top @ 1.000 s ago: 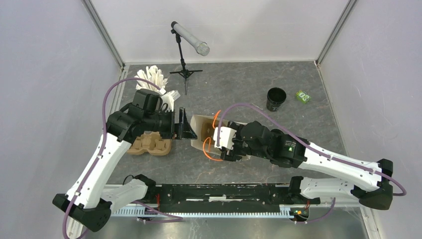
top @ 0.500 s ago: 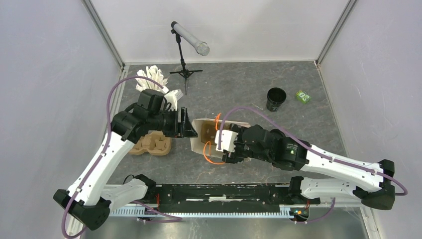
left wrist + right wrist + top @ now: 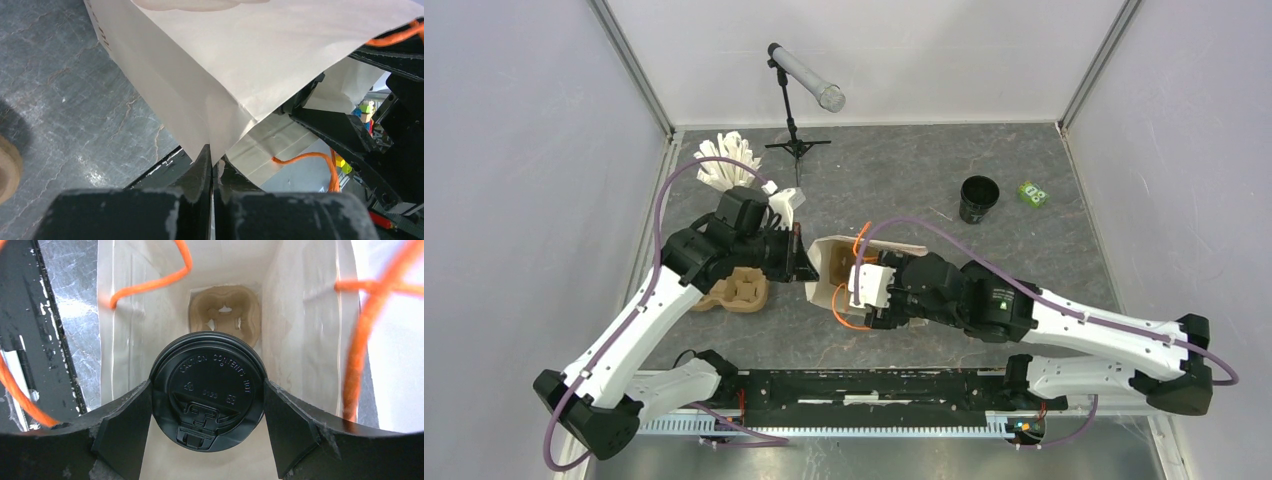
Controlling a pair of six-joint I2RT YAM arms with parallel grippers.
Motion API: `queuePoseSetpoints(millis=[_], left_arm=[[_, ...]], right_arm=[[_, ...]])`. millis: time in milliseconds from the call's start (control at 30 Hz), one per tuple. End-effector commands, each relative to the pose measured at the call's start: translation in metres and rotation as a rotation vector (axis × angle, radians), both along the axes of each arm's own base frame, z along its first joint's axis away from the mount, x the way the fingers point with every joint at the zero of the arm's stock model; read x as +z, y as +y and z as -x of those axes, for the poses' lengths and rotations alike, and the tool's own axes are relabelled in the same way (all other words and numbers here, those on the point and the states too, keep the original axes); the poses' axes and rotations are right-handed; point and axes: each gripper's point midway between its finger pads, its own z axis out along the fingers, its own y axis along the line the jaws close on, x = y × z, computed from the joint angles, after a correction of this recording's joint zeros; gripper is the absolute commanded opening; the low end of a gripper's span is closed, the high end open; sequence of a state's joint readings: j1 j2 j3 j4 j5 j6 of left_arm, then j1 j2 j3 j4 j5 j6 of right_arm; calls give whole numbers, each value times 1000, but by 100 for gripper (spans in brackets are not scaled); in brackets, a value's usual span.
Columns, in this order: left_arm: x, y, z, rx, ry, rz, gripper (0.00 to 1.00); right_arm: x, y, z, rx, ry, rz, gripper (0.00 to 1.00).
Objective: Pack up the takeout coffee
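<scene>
While the right jaws clasp the takeout coffee (image 3: 207, 390) by its sides, just inside the mouth of the paper bag (image 3: 300, 315), an off-centre release may tip the cup short of the pulp carrier (image 3: 225, 315) at the bag's far end. An orange handle (image 3: 361, 340) may snag it. Left jaws, shut on the bag's corner fold, may slip or tear it. Lid (image 3: 210, 367) embossing: "CAUTION CONTENTS HOT".

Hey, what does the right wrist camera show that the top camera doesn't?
Right wrist only: the lidded coffee cup, held by the right gripper at the mouth of the paper bag. Top only: the left gripper pinching the bag's edge, a second black cup and a microphone. Both: the bag and the right gripper.
</scene>
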State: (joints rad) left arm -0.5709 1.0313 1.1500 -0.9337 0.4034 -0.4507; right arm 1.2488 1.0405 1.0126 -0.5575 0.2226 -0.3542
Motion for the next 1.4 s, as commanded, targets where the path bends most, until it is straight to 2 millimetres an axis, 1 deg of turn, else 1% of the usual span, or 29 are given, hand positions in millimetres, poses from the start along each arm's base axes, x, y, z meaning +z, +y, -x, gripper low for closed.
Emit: queuePoseSetpoints(millis=[0, 133, 233, 400, 533, 600, 767, 900, 933, 1000, 1033, 1067, 1133, 1167, 1233, 1267, 1367], left_arm=[[13, -14, -3, -94, -114, 62, 2], [22, -17, -5, -131, -207, 96, 2], [22, -20, -6, -143, -234, 122, 2], [18, -22, -4, -176, -272, 145, 2], [14, -20, -3, -192, -289, 129, 2], [13, -19, -5, -190, -297, 120, 2], [14, -15, -11, -177, -342, 91, 2], [18, -12, -18, -176, -391, 64, 3], [19, -13, -19, -179, -394, 64, 5], [19, -13, -21, -167, -379, 62, 19], [17, -14, -19, -165, -362, 65, 23], [15, -14, -18, -162, -349, 69, 29], [11, -12, -13, -144, -317, 77, 46], [11, -11, -11, -130, -303, 83, 51], [13, -9, -6, -115, -294, 98, 58], [13, -7, -6, -97, -293, 99, 60], [9, -3, -4, -73, -277, 87, 61]], right_arm=[[33, 17, -13, -12, -81, -42, 66], [36, 23, -23, -26, -131, -25, 66], [39, 25, -30, -33, -176, -18, 66], [28, 28, -39, 3, -253, 58, 67], [25, 31, -46, 47, -283, 72, 67], [24, 32, -44, 78, -281, 78, 67], [11, 32, -37, 146, -275, 115, 67], [0, 37, -26, 217, -233, 116, 67], [-2, 38, -24, 225, -222, 116, 67], [-1, 40, -23, 225, -215, 108, 66], [-1, 41, -23, 224, -215, 104, 66], [-1, 41, -24, 221, -217, 99, 66], [-2, 41, -24, 218, -215, 98, 66], [-1, 41, -25, 215, -218, 97, 66], [-3, 40, -26, 208, -219, 103, 66], [-3, 40, -26, 207, -219, 102, 66], [-2, 39, -28, 194, -226, 97, 65]])
